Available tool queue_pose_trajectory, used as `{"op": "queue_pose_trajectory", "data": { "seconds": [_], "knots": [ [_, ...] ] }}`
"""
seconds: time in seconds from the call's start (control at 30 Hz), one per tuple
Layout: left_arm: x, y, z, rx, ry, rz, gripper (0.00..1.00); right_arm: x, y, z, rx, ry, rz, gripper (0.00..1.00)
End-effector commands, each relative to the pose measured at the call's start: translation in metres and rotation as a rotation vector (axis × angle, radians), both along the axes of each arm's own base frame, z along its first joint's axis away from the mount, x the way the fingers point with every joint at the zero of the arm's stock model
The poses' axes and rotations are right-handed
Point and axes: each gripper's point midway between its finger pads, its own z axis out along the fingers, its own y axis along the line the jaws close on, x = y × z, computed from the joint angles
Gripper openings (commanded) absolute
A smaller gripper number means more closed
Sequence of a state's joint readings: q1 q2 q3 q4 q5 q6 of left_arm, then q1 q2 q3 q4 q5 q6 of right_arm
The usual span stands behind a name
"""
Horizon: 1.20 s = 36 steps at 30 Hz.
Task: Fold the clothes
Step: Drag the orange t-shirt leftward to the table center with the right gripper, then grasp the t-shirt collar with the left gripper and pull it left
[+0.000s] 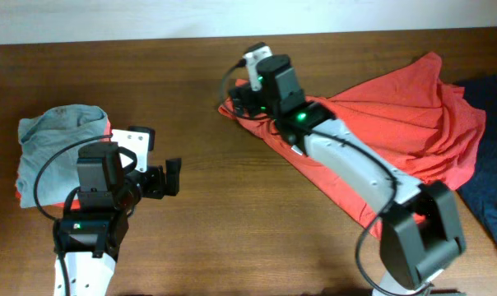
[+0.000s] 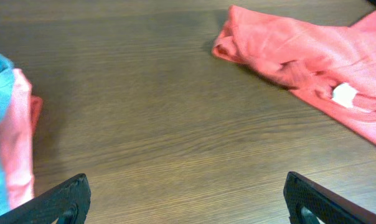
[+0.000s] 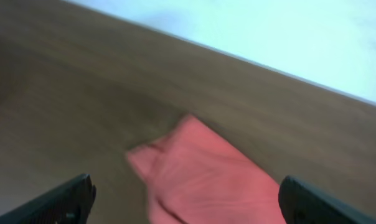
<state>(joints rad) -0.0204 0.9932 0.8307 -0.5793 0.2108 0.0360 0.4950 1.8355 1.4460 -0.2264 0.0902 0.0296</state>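
Orange-red T-shirt (image 1: 397, 107) unfolded, corner just ahead of spread right claw (image 3: 185, 196). Left claw (image 2: 188, 193) spread, empty; grey T-shirt (image 1: 55, 140) off its left looks folded. Mostly undone.

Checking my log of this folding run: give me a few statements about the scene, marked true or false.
1. The left gripper holds the orange-red shirt. False: it is open over bare table.
2. A grey shirt lies on the table's left side, apart from the orange-red one. True.
3. The right gripper is open over a corner of the orange-red shirt. True.
4. The navy shirt lies on the grey one. False: it is at the right edge, beside the orange-red shirt.
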Motion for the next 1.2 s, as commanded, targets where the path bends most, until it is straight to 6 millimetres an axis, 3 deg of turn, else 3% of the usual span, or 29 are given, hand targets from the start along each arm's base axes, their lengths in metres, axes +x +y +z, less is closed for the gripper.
{"op": "queue_pose_trajectory", "data": {
  "seconds": [0.0, 0.1, 0.2, 0.3, 0.43, 0.63, 0.77, 0.93, 1.07, 1.17],
  "knots": [
    [0.005, -0.023, 0.020, -0.086, -0.059, -0.103, 0.99, -0.001, -0.060, 0.078, 0.016, -0.079, -0.122, 0.99],
    [0.018, -0.030, 0.029, -0.112, -0.116, -0.137, 0.99, -0.020, -0.112, 0.096, -0.021, -0.042, -0.219, 0.99],
    [0.038, -0.036, 0.026, -0.158, -0.126, -0.117, 0.99, -0.044, -0.161, 0.110, -0.035, 0.000, -0.303, 0.99],
    [0.056, -0.054, 0.006, -0.204, -0.082, -0.128, 0.99, -0.069, -0.198, 0.116, -0.045, 0.045, -0.375, 0.99],
    [0.077, -0.109, -0.038, -0.332, 0.024, -0.190, 0.99, -0.098, -0.230, 0.114, -0.066, 0.115, -0.444, 0.99],
    [0.091, -0.174, -0.096, -0.446, 0.123, -0.216, 0.99, -0.120, -0.245, 0.099, -0.095, 0.215, -0.476, 0.99],
    [0.091, -0.200, -0.127, -0.480, 0.159, -0.221, 0.99, -0.126, -0.246, 0.094, -0.105, 0.245, -0.476, 0.99],
    [0.088, -0.211, -0.161, -0.534, 0.259, -0.154, 0.99, -0.130, -0.247, 0.090, -0.111, 0.266, -0.477, 0.99],
    [0.097, -0.211, -0.172, -0.529, 0.229, -0.131, 0.97, -0.131, -0.247, 0.089, -0.112, 0.272, -0.476, 0.99],
    [0.103, -0.210, -0.175, -0.530, 0.210, -0.105, 0.89, -0.133, -0.247, 0.088, -0.114, 0.279, -0.475, 0.99]
  ]
}}
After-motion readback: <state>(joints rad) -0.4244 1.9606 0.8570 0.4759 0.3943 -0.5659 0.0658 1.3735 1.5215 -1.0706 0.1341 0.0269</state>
